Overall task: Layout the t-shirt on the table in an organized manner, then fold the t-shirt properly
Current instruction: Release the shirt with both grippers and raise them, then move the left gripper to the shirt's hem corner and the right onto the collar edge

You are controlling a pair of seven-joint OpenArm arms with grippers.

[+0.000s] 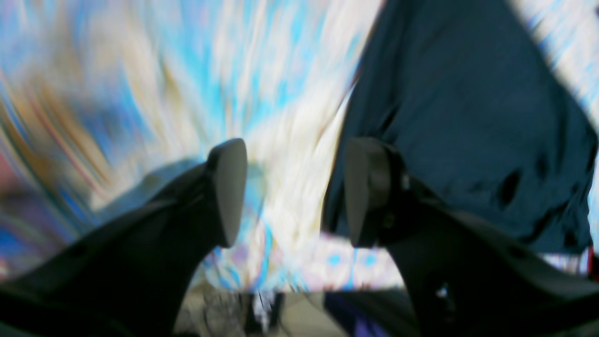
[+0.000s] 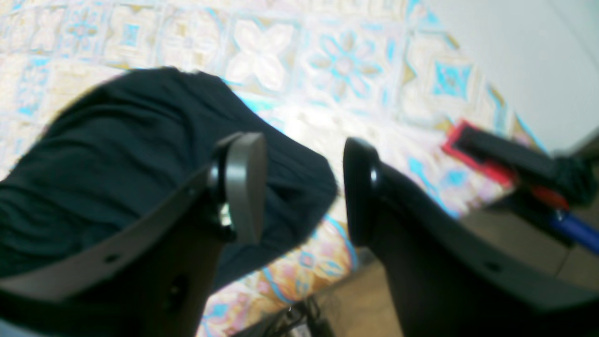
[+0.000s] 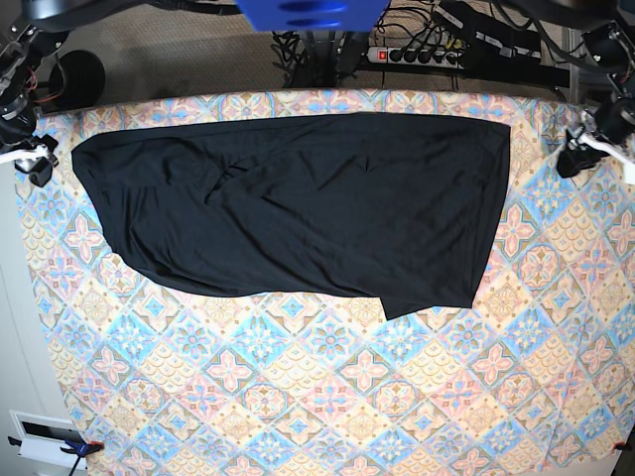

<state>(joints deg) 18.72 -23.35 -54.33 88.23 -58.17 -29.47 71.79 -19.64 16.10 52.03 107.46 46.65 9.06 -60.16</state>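
The black t-shirt (image 3: 308,203) lies spread across the far half of the patterned table (image 3: 327,397), with a folded flap at its lower right edge. My right gripper (image 2: 299,189) is open with nothing between its fingers, hovering over the shirt's end (image 2: 117,154) near the table edge. In the base view it is at the far left (image 3: 38,167). My left gripper (image 1: 295,192) is also open and empty, just beside the shirt's edge (image 1: 468,117). This view is smeared by motion. In the base view it is at the far right (image 3: 573,159).
A red and black clamp (image 2: 491,159) grips the table edge near my right gripper. A power strip (image 3: 417,55) and cables lie on the floor behind the table. A black clamp (image 3: 45,436) sits at the near left corner.
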